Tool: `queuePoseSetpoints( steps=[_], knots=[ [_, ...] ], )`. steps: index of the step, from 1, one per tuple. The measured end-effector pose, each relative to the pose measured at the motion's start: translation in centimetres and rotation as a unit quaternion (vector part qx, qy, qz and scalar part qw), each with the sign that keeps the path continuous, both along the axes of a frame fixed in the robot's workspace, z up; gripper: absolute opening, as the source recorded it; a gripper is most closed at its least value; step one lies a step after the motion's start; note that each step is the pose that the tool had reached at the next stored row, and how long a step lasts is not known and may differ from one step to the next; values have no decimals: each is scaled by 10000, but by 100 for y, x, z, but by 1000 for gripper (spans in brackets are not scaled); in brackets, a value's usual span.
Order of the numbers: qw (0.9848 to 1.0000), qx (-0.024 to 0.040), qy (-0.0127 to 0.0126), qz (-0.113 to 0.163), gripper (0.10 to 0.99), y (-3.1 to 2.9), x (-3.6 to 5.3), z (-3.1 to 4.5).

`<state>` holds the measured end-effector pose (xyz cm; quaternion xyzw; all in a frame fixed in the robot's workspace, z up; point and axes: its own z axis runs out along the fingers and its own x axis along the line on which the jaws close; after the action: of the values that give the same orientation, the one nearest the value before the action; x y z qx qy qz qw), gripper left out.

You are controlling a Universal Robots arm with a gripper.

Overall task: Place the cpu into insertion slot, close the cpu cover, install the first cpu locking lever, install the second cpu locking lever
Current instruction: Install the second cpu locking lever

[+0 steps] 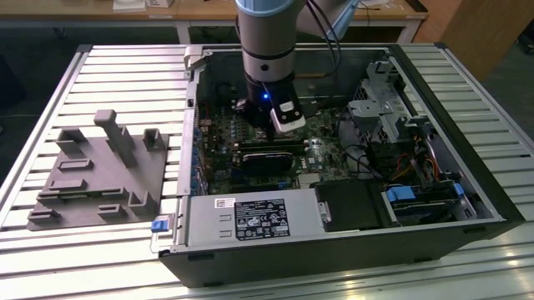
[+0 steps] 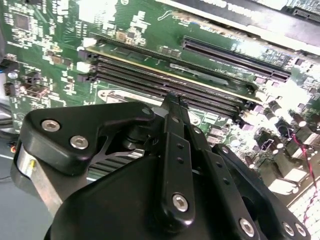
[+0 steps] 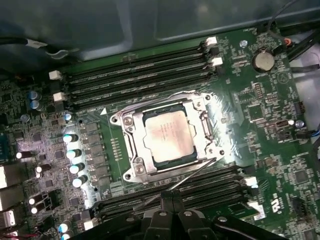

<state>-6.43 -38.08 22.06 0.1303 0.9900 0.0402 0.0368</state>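
1. I see the cpu (image 3: 167, 137) seated in the socket on the green motherboard (image 3: 260, 115), silver top facing up.
2. The cpu cover (image 3: 131, 150) lies flat around the cpu, which shows through its open window.
3. A thin locking lever (image 3: 192, 176) runs slanted along the cover's edge, on the side nearest my gripper (image 3: 170, 196).
4. My gripper's fingers are pressed together with nothing between them, tips just beside that lever, over the memory slots (image 3: 200, 192) next to the socket.
5. In the exterior view the arm (image 1: 265, 37) reaches down into the open computer case (image 1: 334, 250), beside the grey fixture block (image 1: 100, 172).
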Motion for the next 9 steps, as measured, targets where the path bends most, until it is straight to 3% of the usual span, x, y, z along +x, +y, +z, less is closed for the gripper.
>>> queuePoseSetpoints(
  steps=[9],
  knots=[
    [9995, 98, 0, 294, 106, -7, -42, -63]
  ],
)
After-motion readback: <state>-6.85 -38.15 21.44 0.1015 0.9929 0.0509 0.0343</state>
